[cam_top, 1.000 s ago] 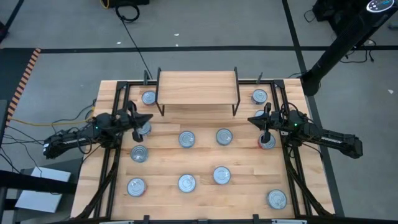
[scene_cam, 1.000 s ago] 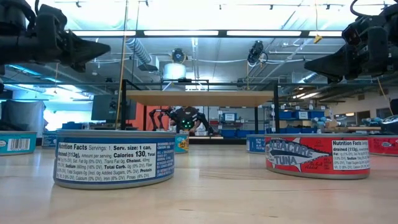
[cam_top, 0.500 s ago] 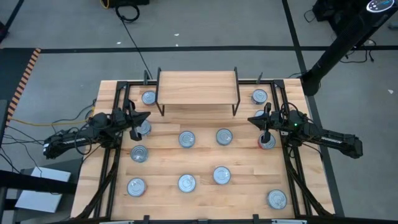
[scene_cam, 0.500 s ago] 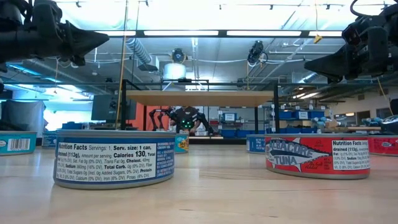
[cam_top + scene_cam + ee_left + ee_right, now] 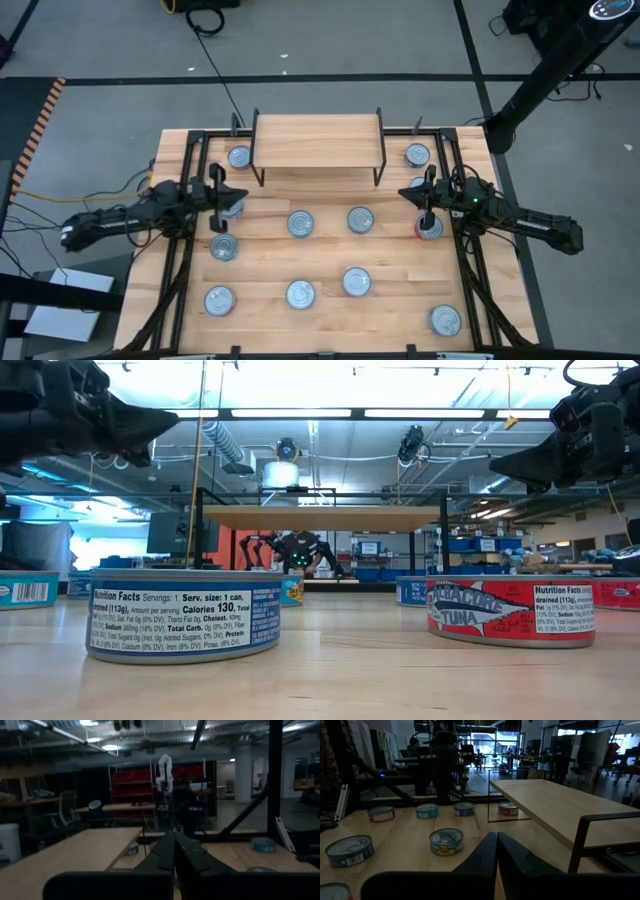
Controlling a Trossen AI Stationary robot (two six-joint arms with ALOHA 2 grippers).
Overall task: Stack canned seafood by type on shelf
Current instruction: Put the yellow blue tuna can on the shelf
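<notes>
Left gripper [image 5: 240, 194]: I read its jaws as clenched, the two fingers meeting edge to edge in the left wrist view, and holding nothing. Just beside its tips, toward the table's left edge, sits one tin [image 5: 231, 207] partly under the arm; another tin [image 5: 224, 247] lies a little nearer me.

Right gripper [image 5: 406, 196]: jaws likewise pressed together and empty. A red-labelled tin [image 5: 429, 228] lies close under that arm, though I cannot tell from above whether the arm touches it.

Beyond both sets of jaws, between them and farther back, stands the shelf [image 5: 317, 141], its plank top bare. The remaining canned seafood is scattered on the table [image 5: 390, 255] ahead of and below the jaws, e.g. a central pair [image 5: 300, 223] [image 5: 360, 219].

Step in hand, as I judge it: the start, before any pick. My next move calls for parting the left jaws, descending over the nearest tin and gripping its sides.
</notes>
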